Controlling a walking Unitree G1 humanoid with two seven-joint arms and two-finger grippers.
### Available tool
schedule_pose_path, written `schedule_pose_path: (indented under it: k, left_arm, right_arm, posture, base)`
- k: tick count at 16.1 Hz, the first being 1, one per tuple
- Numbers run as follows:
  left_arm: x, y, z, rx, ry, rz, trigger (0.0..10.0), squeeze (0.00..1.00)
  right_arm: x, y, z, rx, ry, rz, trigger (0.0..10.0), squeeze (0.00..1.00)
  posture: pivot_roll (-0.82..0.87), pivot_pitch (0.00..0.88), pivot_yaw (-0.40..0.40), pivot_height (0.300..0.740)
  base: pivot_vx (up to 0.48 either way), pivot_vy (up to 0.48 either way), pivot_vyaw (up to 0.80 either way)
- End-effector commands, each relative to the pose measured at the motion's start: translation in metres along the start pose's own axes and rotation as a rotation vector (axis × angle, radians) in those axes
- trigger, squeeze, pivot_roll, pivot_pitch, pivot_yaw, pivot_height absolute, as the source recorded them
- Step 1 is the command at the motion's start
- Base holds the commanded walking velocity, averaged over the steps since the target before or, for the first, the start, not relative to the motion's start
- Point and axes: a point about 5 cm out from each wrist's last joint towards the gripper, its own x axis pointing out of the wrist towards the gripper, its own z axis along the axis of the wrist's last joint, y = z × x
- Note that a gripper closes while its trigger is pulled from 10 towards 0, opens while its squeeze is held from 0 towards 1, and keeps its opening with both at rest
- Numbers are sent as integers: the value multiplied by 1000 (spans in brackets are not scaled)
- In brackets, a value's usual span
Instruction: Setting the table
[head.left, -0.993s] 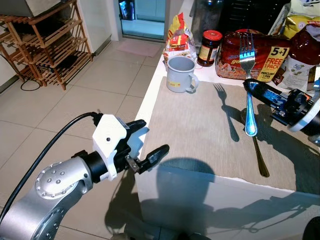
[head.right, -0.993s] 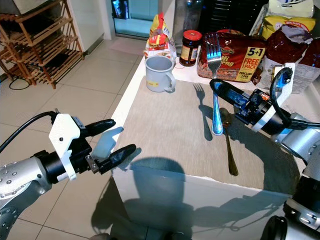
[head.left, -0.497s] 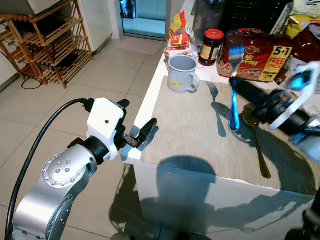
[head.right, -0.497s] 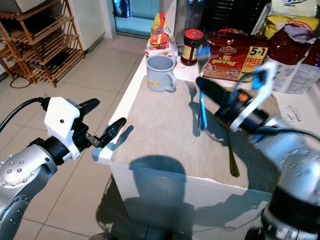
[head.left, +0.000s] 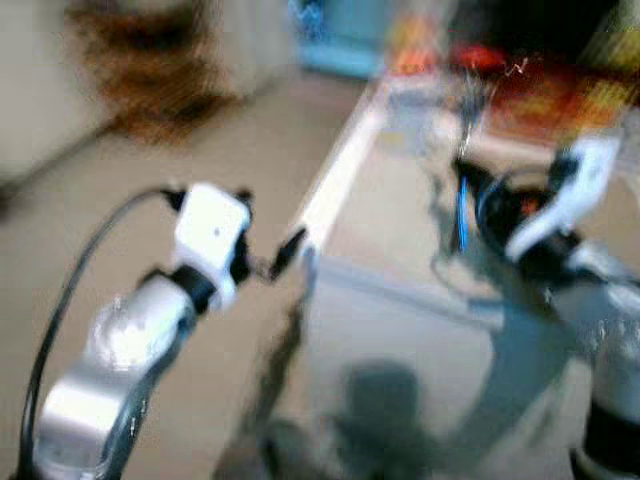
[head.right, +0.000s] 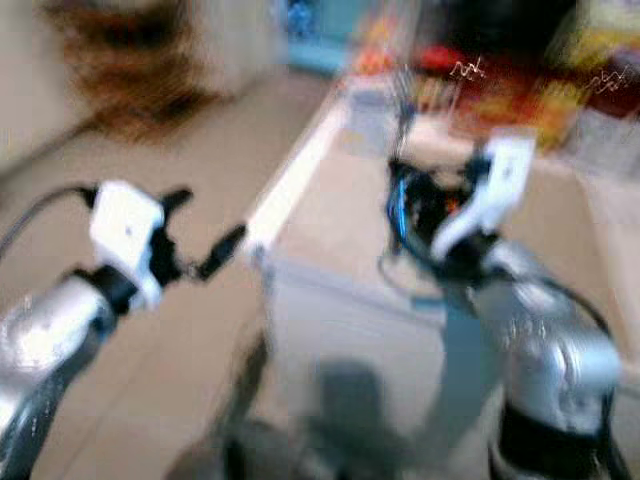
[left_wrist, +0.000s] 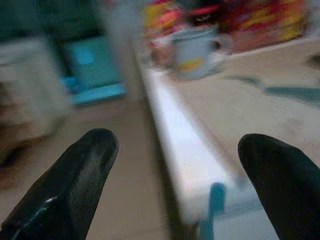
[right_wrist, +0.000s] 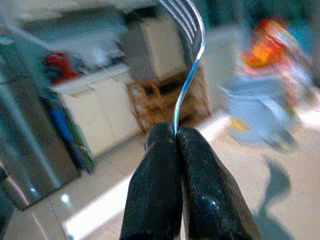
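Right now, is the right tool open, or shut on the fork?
Shut on the fork. The right tool has its two black fingers pressed together around the fork handle, tines pointing away from the wrist.

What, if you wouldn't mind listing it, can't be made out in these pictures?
- Eye views: motion blur smears the packets at the table's far edge; no label is legible.
- Right wrist view: the fork's tine tips are cut off by the frame edge; the right pincer hides its handle.
- Left wrist view: the blurred mug shows no detail; the left pincer is open.
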Motion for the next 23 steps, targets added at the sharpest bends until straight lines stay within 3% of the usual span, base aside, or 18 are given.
schedule_pose_path:
  k: [1, 3, 7, 8, 13, 16, 23]
  left_arm:
    - [3, 4, 7, 33, -27, 10, 10000, 0]
    - [3, 6, 7, 52, -25, -9, 10000, 0]
    - [3, 10, 3, 64, -16, 1, 10000, 0]
    - [1, 9, -1, 63, -6, -12, 10000, 0]
    - [-7, 8, -9, 79, 23, -73, 10000, 0]
    - [-7, 4, -10, 77, 19, -101, 10000, 0]
    - [-13, -3, -13, 77, 32, -193, 10000, 0]
  right_arm:
    - [-2, 3, 2, -22, -14, -3, 10000, 0]
    - [-5, 13, -5, 12, 8, 59, 10000, 0]
    - [-15, 19, -20, -25, 69, 144, 10000, 0]
    - [-24, 21, -22, -26, 97, 235, 10000, 0]
    - [-50, -4, -14, -108, 214, 291, 10000, 0]
    - [-58, -4, -14, -99, 259, 348, 10000, 0]
    - [-75, 10, -21, -49, 349, 500, 10000, 0]
  posture:
    - [80, 59, -16, 740]
    - [75, 56, -10, 740]
    - [69, 53, -7, 740]
    - [70, 52, -8, 740]
    - [62, 49, -15, 740]
    - [57, 50, -14, 740]
    - [55, 50, -9, 740]
  base:
    - [0, 0, 0]
    - [0, -157, 0]
    - [0, -480, 0]
    - [0, -480, 0]
    - [0, -480, 0]
    - [0, -480, 0]
    - [0, -480, -790]
